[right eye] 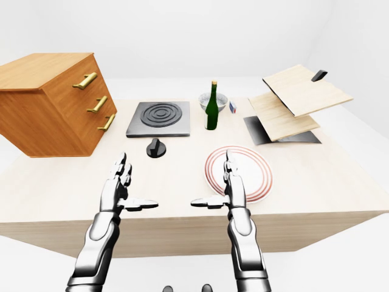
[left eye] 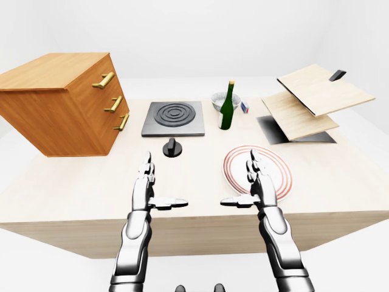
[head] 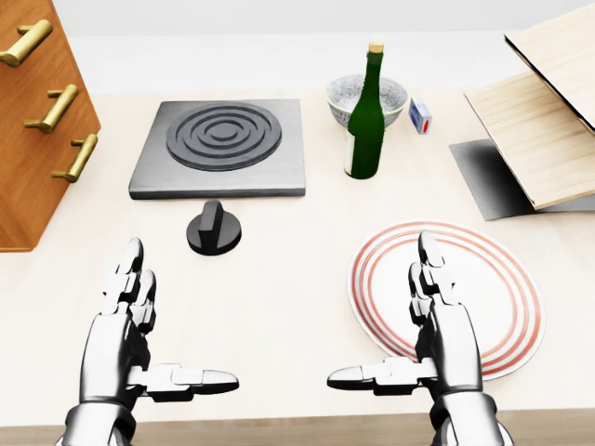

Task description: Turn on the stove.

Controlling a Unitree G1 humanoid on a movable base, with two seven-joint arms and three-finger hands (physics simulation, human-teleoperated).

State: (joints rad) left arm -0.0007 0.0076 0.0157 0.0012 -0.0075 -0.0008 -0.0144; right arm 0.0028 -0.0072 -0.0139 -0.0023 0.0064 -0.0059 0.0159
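A dark grey stove plate with ring-shaped burner lies on the light wooden table, upper middle of the head view. Just below it stands its black knob, untouched. My left hand hovers open below the knob, fingers straight up, thumb pointing right. My right hand is open too, over the left part of a red-ringed plate, thumb pointing left. Neither hand holds anything.
A wooden drawer chest with brass handles stands at the left. A green bottle, a grey bowl and a small box sit right of the stove. Tilted wooden boards on a dark base occupy the right.
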